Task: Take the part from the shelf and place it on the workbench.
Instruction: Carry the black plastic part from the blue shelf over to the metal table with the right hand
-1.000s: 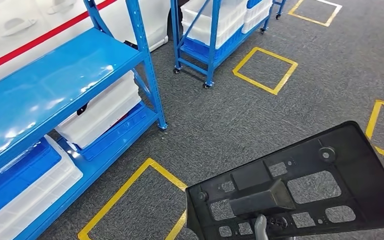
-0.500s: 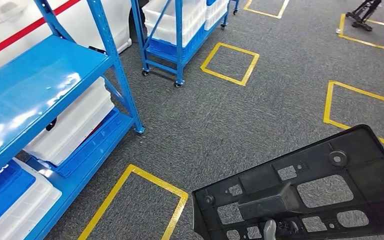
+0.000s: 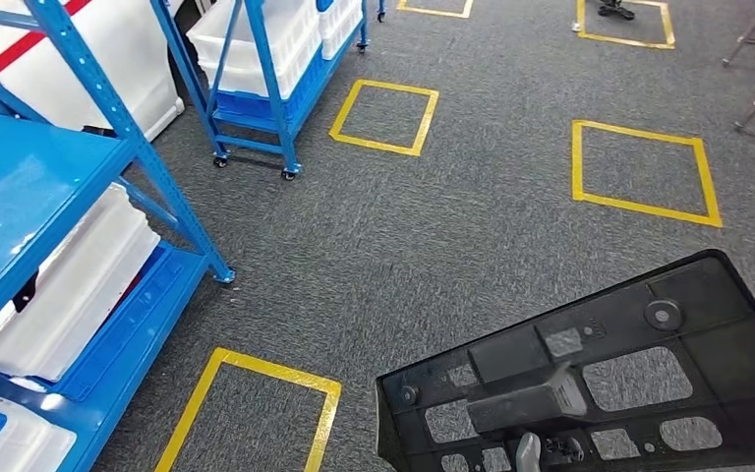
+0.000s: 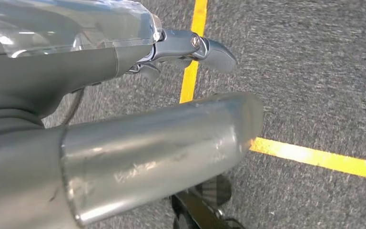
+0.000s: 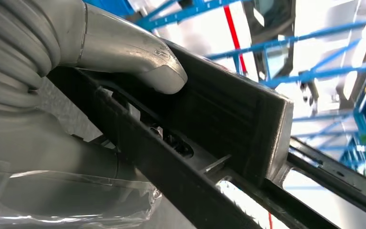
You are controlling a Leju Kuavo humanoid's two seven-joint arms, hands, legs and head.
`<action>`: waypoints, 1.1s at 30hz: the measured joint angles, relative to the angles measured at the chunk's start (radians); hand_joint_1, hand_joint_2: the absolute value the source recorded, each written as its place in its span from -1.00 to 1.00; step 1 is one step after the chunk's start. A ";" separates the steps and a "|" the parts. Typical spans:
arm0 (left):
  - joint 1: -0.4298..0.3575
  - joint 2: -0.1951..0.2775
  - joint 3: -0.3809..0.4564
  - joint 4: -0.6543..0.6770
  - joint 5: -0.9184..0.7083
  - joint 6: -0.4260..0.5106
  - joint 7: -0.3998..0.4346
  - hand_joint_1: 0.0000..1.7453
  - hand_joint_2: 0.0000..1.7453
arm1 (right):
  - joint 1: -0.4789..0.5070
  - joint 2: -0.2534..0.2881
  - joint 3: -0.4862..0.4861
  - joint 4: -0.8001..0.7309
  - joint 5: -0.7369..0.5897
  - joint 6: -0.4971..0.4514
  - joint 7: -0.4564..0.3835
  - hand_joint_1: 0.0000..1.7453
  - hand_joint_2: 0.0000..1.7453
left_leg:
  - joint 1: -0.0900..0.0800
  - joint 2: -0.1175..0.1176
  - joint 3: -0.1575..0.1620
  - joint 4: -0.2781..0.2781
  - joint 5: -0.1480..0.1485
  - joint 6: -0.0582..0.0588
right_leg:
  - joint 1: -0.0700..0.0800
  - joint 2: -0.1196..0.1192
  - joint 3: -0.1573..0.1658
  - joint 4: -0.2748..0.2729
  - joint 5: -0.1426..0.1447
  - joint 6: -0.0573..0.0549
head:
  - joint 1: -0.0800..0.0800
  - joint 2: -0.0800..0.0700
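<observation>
Carrying step, by the look of it: flat black plastic part with cut-out windows and a raised central block [image 3: 600, 379] off the shelf, held out low in front over grey carpet [image 3: 472, 226] marked with yellow tape squares [image 3: 639, 172]. Right hand [image 5: 124, 62] clamped on the part's near edge, thumb pressed on the inner face beside the raised block. Left hand [image 4: 190, 47] hanging over the carpet beside a yellow line, holding nothing; spread or curled, cannot tell. Blue metal shelf with white bins [image 3: 69, 246] off to the left. Workbench just showing at the top right, only its metal legs; next likely calls for getting to it, then setting the part down flat.
</observation>
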State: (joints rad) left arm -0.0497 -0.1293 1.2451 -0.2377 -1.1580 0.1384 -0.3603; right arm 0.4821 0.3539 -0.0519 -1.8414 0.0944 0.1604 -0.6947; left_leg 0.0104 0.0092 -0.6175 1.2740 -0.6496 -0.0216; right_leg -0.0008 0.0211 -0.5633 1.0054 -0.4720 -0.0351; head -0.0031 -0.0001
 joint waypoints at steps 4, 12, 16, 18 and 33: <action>-0.003 0.000 0.000 0.000 -0.003 0.009 0.000 -1.00 -1.00 | 0.005 0.001 0.001 0.000 0.000 -0.007 0.000 1.00 1.00 | 0.010 -0.029 0.061 -0.144 0.110 -0.004 | -0.004 0.057 -0.001 0.015 -0.004 0.007 | 0.000 0.000; -0.007 -0.001 0.001 0.001 0.004 -0.012 -0.012 -1.00 -1.00 | 0.014 0.004 0.008 -0.004 0.003 -0.018 0.001 1.00 1.00 | 0.011 -0.042 0.096 -0.256 0.148 0.037 | -0.008 0.049 -0.059 0.086 -0.032 0.052 | 0.002 0.000; 0.003 0.000 0.001 0.001 -0.002 -0.013 -0.020 -1.00 -1.00 | 0.016 0.004 0.010 -0.006 0.003 -0.027 0.001 1.00 1.00 | 0.002 0.019 0.093 -0.258 0.149 0.044 | -0.010 -0.013 -0.163 0.305 -0.130 0.061 | 0.008 0.000; 0.002 0.000 0.001 0.001 -0.002 -0.013 -0.021 -1.00 -1.00 | 0.018 0.004 0.010 -0.007 0.003 -0.027 0.001 1.00 1.00 | -0.001 0.046 0.094 -0.258 0.147 0.044 | -0.010 -0.021 -0.136 0.262 -0.092 0.058 | 0.008 0.000; 0.015 -0.053 -0.025 -0.001 -0.063 0.024 -0.040 -1.00 -1.00 | 0.037 0.007 0.010 -0.036 -0.004 -0.066 0.001 1.00 1.00 | 0.004 -0.006 -0.003 -0.013 0.039 0.000 | -0.003 0.033 0.002 0.002 0.003 0.009 | 0.000 0.000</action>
State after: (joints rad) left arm -0.0351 -0.1827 1.2205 -0.2389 -1.2208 0.1625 -0.4003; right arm 0.5187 0.3605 -0.0414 -1.8773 0.0903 0.0946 -0.6940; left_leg 0.0143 0.0030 -0.6207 1.2611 -0.6101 -0.0216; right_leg -0.0039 0.0542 -0.5611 1.0071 -0.4693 -0.0266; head -0.0034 0.0000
